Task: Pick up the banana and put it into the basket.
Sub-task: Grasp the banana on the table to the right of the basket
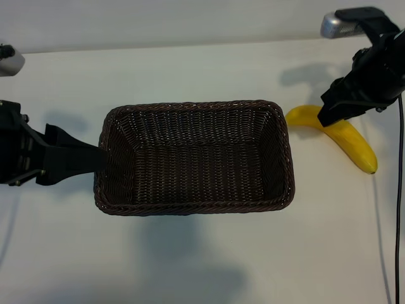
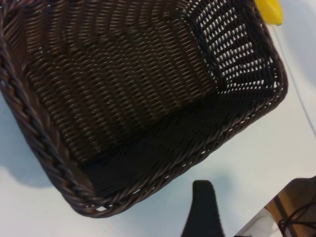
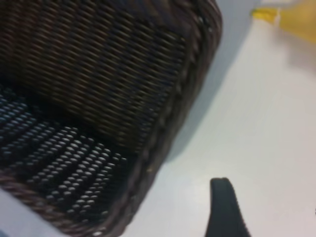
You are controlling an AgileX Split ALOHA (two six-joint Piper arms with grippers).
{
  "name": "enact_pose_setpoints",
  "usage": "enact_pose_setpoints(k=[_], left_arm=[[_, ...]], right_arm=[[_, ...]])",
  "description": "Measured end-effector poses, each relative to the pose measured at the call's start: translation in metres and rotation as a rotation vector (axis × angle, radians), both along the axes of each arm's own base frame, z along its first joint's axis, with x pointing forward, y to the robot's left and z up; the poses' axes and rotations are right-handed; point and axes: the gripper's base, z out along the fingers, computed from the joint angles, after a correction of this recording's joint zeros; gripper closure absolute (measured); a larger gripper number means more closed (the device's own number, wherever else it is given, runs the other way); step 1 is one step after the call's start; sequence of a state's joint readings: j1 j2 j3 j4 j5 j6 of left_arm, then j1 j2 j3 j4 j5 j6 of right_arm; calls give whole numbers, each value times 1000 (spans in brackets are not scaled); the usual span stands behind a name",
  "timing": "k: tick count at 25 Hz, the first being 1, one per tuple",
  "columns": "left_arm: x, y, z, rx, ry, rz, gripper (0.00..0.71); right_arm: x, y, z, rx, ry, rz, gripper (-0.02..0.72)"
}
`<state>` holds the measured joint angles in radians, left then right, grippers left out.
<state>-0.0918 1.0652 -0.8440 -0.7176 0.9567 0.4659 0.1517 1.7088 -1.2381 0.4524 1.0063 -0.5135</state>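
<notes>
The banana (image 1: 351,142) lies on the white table just right of the basket (image 1: 193,206), its pale stem end toward the basket. My right gripper (image 1: 333,113) hangs over the banana's middle and covers part of it. It is open, and in the right wrist view only one finger (image 3: 224,207) shows, over bare table, with the banana (image 3: 291,19) far off and the basket's wall (image 3: 163,133) beside it. My left gripper (image 1: 85,157) stands open at the basket's left wall. One finger (image 2: 202,207) is outside the basket's rim (image 2: 64,173), and the banana's tip (image 2: 269,11) peeks past the far corner.
The basket holds nothing. A black cable (image 1: 399,190) runs down the table's right side. Silver camera mounts sit at the far right (image 1: 335,25) and far left (image 1: 9,63). White tabletop stretches in front of the basket.
</notes>
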Motion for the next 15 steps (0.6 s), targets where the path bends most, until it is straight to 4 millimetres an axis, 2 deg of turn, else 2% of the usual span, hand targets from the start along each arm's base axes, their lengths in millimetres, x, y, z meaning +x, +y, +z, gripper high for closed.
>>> enact_pose_setpoints(k=[3, 9, 15], left_arm=[[0, -1, 1, -15, 1, 2, 137], [0, -2, 2, -32, 2, 3, 137], [0, -2, 2, -34, 2, 3, 140]], right_arm=[[6, -1, -9, -28, -16, 11, 259], [11, -3, -16, -57, -94, 34, 257], [11, -4, -55, -80, -9, 31, 200]])
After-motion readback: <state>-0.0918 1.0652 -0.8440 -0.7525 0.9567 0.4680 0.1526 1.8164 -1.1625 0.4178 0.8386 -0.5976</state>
